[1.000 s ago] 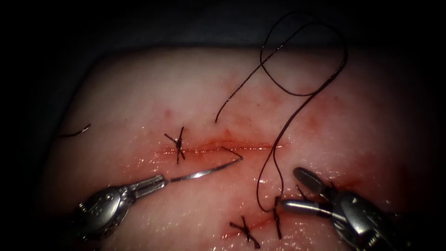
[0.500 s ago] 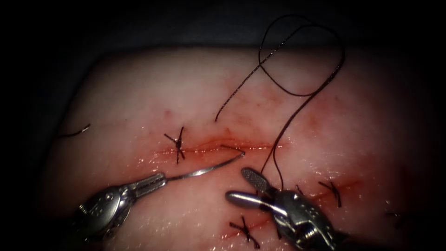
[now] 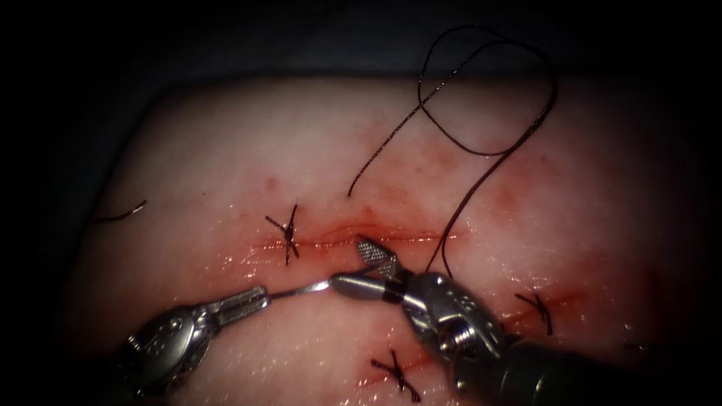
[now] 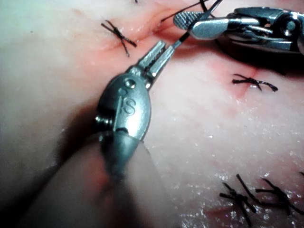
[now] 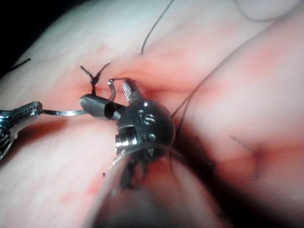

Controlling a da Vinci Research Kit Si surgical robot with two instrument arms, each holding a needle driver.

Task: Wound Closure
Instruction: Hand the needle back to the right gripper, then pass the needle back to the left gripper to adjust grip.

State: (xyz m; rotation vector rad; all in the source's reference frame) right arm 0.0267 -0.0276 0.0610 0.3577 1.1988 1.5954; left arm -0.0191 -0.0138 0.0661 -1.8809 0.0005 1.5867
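Left tool [image 3: 252, 298] grips the needle [image 3: 312, 286] at its tip end, shaft lying along the cut [image 3: 421, 237] on the tissue [image 3: 226, 150], tail toward the cut. Right tool [image 3: 368, 267], jaws apart, straddles the needle's rear part, holding nothing. Thread [image 3: 481, 150] loops toward the tissue's far edge.

Tissue [image 3: 226, 150] bears looped thread [image 3: 489, 113], knotted stitches [image 3: 288, 234], red fluid [image 3: 391, 237].

Dim endoscope view with dark vignetted edges; wet glare glints on the tissue [image 3: 226, 150].
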